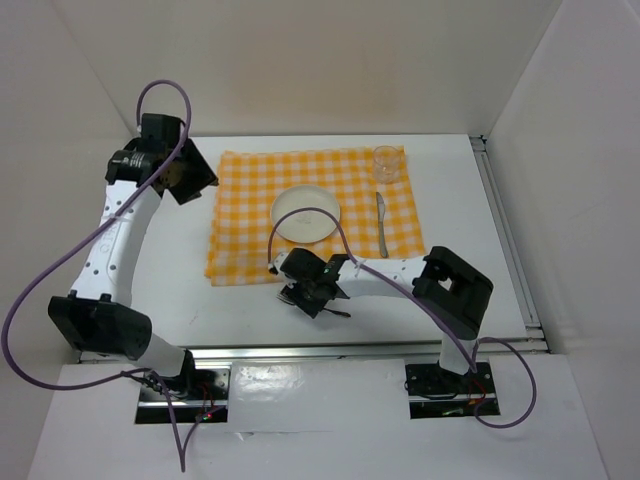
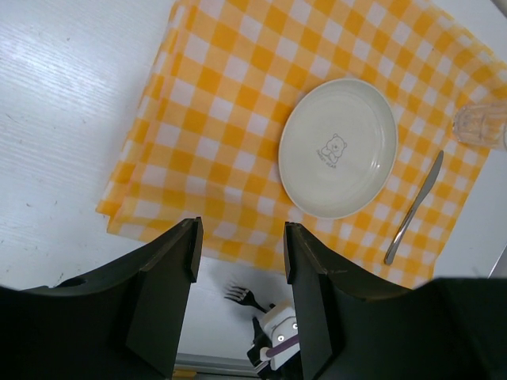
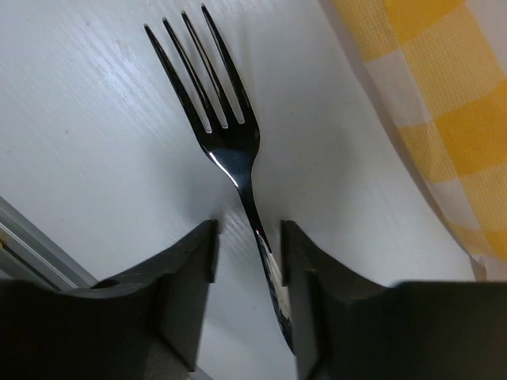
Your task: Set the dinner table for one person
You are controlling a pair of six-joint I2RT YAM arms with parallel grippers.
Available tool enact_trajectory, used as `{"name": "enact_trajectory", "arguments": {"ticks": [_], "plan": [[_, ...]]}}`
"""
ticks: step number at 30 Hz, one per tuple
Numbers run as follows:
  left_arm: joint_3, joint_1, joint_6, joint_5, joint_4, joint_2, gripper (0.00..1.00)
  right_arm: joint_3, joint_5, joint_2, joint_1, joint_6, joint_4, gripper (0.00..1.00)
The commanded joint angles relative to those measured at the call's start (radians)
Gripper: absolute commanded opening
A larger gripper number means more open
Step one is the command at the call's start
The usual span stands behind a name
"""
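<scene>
- Yellow-and-white checked cloth (image 1: 245,200) lies spread on the white dinner table (image 1: 450,200), towards its far side, so you already have the base of the setting.
- On that cloth you have a pale round plate (image 1: 306,214) with a small bear print, roughly in the middle.
- A table knife (image 1: 381,222) lies just right of the plate, lengthways, apart from its rim.
- A clear drinking glass (image 1: 388,163) stands upright at the far right corner of the cloth, beyond the knife.
- The fork (image 3: 230,142) is the one piece not in place. It lies flat on the bare table, just off the near edge of the cloth, with its tines pointing away from your right wrist camera.
- Your right gripper (image 3: 249,229) is low over the fork. Its jaws stand apart on either side of the handle, with a gap showing on one side, so I judge it is not pinching yet.
- Your left gripper (image 2: 242,229) hangs high over the far left of the table, jaws spread, with nothing between them.
- By my reckoning you are most of the way through. What is left is to grip the fork, lift it and lay it on the cloth to the left of the plate.
</scene>
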Motion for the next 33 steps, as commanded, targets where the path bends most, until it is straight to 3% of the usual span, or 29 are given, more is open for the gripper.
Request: {"name": "enact_trajectory", "arguments": {"ticks": [1, 4, 5, 9, 14, 16, 19, 24, 27, 30, 33], "plan": [[-0.033, 0.002, 0.027, 0.023, 0.023, -0.041, 0.62, -0.019, 0.001, 0.029, -0.003, 0.003, 0.057, 0.44], [-0.057, 0.002, 0.027, 0.014, 0.046, -0.052, 0.62, -0.028, -0.019, 0.029, -0.003, -0.007, 0.057, 0.32], [-0.058, 0.002, 0.027, 0.014, 0.046, -0.052, 0.62, -0.028, -0.028, 0.029, -0.003, -0.016, 0.057, 0.23], [-0.033, 0.012, 0.036, 0.014, 0.056, -0.033, 0.62, 0.021, -0.029, -0.010, 0.034, -0.027, -0.001, 0.00], [0.027, 0.047, 0.047, 0.004, 0.030, -0.023, 0.62, 0.148, 0.008, -0.109, 0.063, 0.020, -0.100, 0.00], [0.039, 0.062, 0.047, 0.004, 0.030, -0.032, 0.62, 0.254, -0.011, -0.110, 0.022, 0.083, -0.110, 0.00], [0.025, 0.088, 0.007, -0.005, 0.030, -0.062, 0.62, 0.407, -0.021, -0.003, -0.029, 0.195, -0.145, 0.00], [-0.082, 0.107, -0.028, 0.039, 0.111, -0.189, 0.61, 0.927, -0.005, 0.368, -0.147, 0.388, -0.283, 0.00], [-0.117, 0.116, -0.028, 0.072, 0.123, -0.210, 0.61, 1.222, -0.111, 0.560, -0.225, 0.488, -0.301, 0.00], [-0.108, 0.116, -0.002, 0.081, 0.097, -0.210, 0.61, 1.299, -0.134, 0.622, -0.267, 0.569, -0.196, 0.00], [-0.108, 0.116, 0.007, 0.070, 0.085, -0.210, 0.61, 1.201, -0.186, 0.622, -0.308, 0.672, -0.045, 0.00]]}}
